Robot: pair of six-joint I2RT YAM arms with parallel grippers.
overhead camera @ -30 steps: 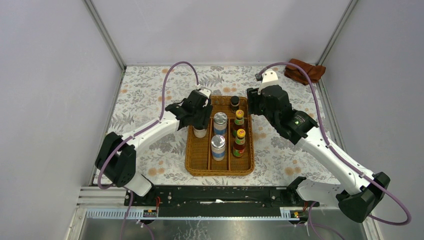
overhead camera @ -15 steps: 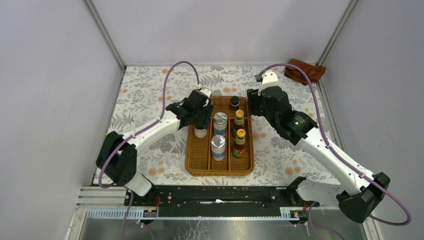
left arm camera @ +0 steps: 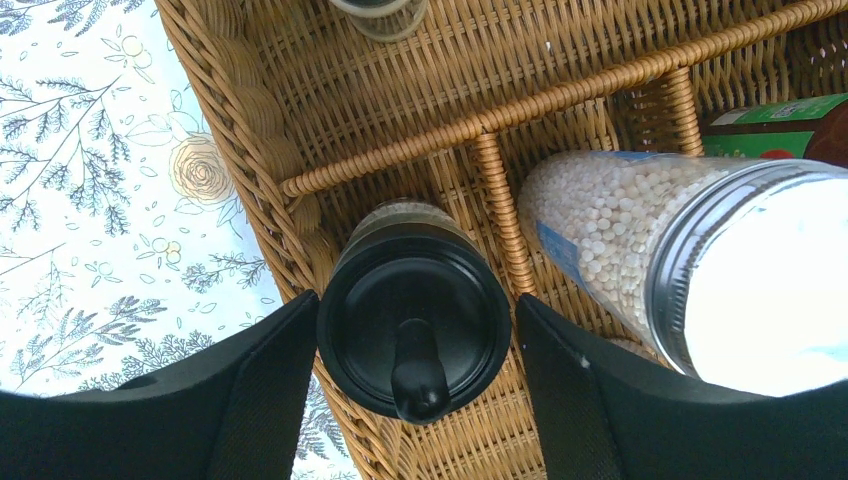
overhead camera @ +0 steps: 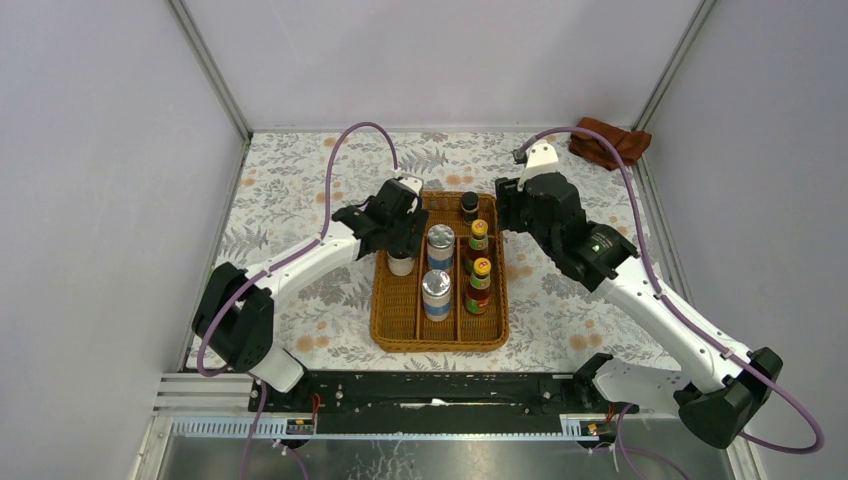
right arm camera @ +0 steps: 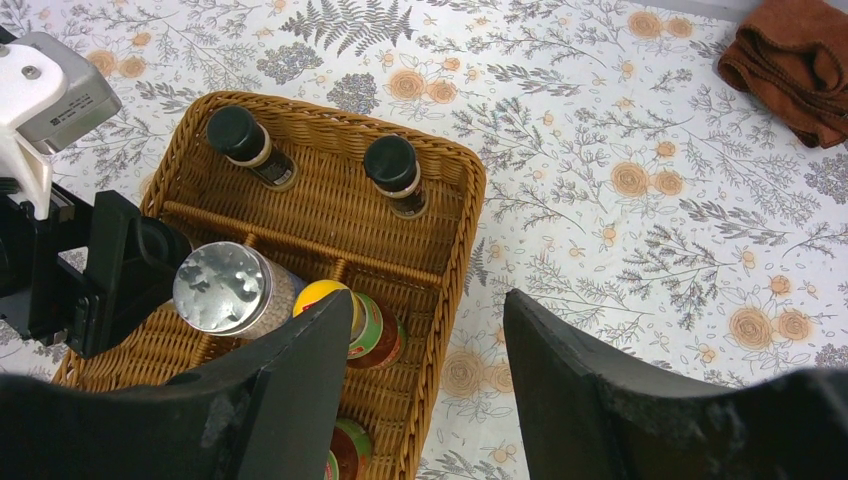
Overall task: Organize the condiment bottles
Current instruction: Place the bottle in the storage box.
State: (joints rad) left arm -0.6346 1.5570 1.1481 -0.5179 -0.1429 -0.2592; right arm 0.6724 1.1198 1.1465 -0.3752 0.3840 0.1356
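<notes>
The condiment bottles stand in a wicker tray [overhead camera: 390,300]. A clear black-lidded jar [left arm camera: 415,322] sits in the tray's left compartment. My left gripper [left arm camera: 417,300] straddles its lid, open, with a gap at the right finger. Beside it stands a silver-lidded shaker [left arm camera: 690,270], and a second shaker [overhead camera: 436,288] is nearer. Two red yellow-capped sauce bottles [overhead camera: 479,236] [overhead camera: 481,276] fill the right compartment. Two tiny dark bottles [right arm camera: 245,140] [right arm camera: 395,168] stand along the back row. My right gripper [right arm camera: 428,300] hangs open and empty over the tray's right rim.
A rust-brown cloth [overhead camera: 610,142] lies bunched in the far right corner of the floral table cover. Wicker dividers [left arm camera: 560,95] split the tray into compartments. Grey walls close in on the left, back and right.
My left gripper's jaws have spread apart from the black-lidded jar's lid, which stays in the tray. The right arm has hardly moved.
</notes>
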